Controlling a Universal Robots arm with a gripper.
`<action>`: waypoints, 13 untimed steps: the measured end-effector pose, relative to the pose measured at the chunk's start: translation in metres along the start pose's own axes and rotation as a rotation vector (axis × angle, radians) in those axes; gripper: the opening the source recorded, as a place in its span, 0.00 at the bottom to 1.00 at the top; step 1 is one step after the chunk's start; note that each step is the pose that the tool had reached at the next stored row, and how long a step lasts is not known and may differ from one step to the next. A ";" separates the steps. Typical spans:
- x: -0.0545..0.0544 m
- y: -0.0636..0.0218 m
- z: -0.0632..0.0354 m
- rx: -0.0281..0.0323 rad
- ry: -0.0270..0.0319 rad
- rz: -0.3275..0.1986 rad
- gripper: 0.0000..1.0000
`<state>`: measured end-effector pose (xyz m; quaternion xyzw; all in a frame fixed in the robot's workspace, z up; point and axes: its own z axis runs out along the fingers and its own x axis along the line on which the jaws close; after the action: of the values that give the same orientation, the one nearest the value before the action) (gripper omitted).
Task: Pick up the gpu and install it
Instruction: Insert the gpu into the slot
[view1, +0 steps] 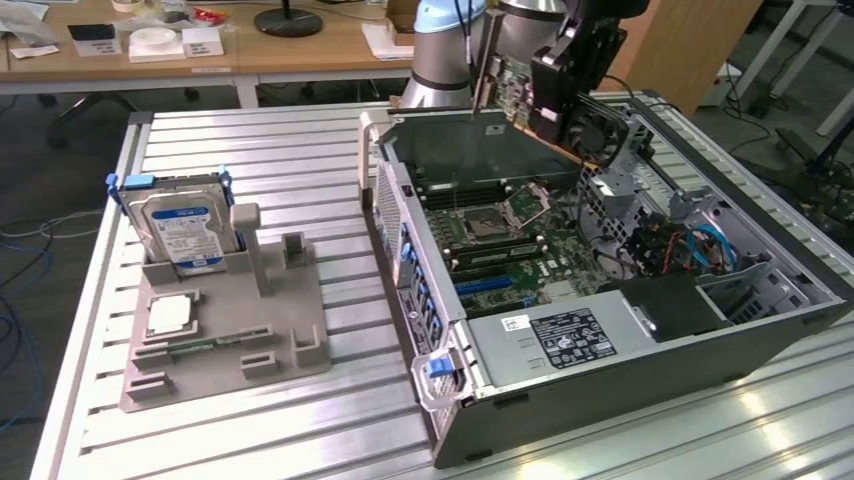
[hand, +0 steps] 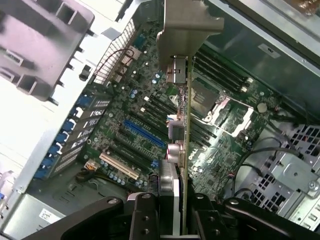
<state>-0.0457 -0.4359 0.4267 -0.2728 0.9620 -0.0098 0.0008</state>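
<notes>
The black two-fingered gripper (hand: 176, 217) is clamping, fingers partly closed, the thin black green-edged gpu (hand: 185, 125), holding it edge-down above the green motherboard (hand: 115, 122) of the open grey computer case (view1: 641, 390).

Open case (view1: 641, 390) leaves room above the motherboard (hand: 135, 120) around the gpu (view1: 597, 128); blue cables (view1: 701, 245) and power supply (view1: 567, 340) crowd one end.
</notes>
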 end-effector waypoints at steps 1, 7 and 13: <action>0.000 0.0000 0.0003 0.0005 0.0000 -0.017 0.28; 0.000 0.0000 0.0012 0.0053 0.0009 -0.118 0.28; 0.000 0.0000 0.0020 0.0063 -0.0011 -0.220 0.28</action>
<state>-0.0457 -0.4359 0.4247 -0.3766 0.9263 -0.0127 0.0011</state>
